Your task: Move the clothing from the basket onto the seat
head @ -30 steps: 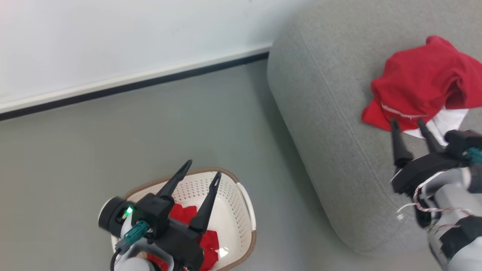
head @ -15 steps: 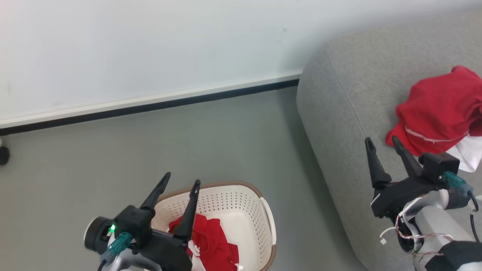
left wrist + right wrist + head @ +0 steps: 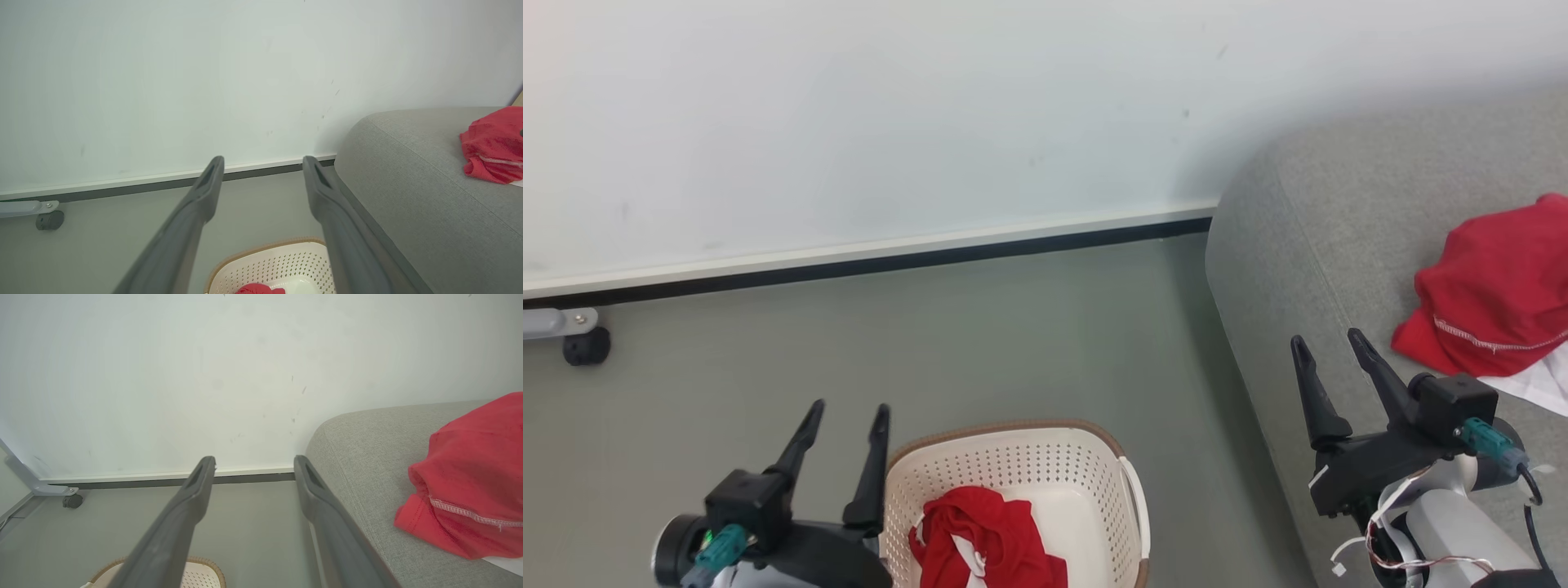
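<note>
A red garment (image 3: 984, 543) with white trim lies crumpled in the cream basket (image 3: 1045, 457) with a brown rim, low in the head view. My left gripper (image 3: 848, 407) stands open and empty just left of the basket, fingers pointing up the view. Another red garment (image 3: 1494, 306) with white stitching rests on the grey sofa (image 3: 1307, 245) at the right. Beside it, over the sofa's front edge, my right gripper (image 3: 1327, 339) is open and holds nothing. The right wrist view has that garment (image 3: 474, 477) close on the right, on the sofa (image 3: 367, 457).
A white wall with a dark baseboard (image 3: 890, 257) runs across the back. A grey bracket with a black caster (image 3: 584, 347) sits at the far left on the grey floor (image 3: 1013, 335). White fabric (image 3: 1535, 384) peeks from under the garment on the sofa.
The head camera has tilted up and swung, so the whole picture shifted. My left gripper has moved from above the basket to its left side. My right gripper has drawn back from the garment on the sofa.
</note>
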Motion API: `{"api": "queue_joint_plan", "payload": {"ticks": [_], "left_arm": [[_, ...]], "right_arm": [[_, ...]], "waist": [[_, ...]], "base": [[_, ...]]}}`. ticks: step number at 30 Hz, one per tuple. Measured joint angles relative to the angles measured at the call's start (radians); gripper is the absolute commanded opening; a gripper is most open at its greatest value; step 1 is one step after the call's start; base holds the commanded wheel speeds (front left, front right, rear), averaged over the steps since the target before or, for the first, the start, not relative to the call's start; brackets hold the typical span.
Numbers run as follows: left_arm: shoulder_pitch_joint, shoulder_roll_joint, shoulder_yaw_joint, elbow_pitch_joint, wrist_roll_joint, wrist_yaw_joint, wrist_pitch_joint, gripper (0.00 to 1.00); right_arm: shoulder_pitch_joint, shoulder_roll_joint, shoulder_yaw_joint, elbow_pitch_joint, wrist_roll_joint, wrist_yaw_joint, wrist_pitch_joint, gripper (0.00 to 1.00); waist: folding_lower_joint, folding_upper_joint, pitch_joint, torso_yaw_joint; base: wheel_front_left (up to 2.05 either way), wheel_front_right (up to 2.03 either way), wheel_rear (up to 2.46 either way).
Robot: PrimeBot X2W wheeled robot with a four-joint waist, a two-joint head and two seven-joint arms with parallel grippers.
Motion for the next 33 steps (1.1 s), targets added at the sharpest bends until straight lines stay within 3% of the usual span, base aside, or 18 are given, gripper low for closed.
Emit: {"api": "queue_joint_plan", "payload": {"ticks": [20,33], "left_arm": [[0.090,0.006,0.115,0.018,-0.021,0.033,-0.017,1.00],[0.120,-0.008,0.134,0.007,-0.021,0.035,-0.018,1.00]], "right_arm": [[0.116,-0.040,-0.002,-0.123,-0.011,-0.048,0.010,1.00],[0.139,-0.063,-0.018,-0.193,-0.018,-0.068,0.044,1.00]], "waist": [[0.0000,0.0001,-0.070,0.025],[-0.0001,0.0001,-0.070,0.017]], "base": [[0.00,0.00,0.00],[0.00,0.00,0.00]]}}
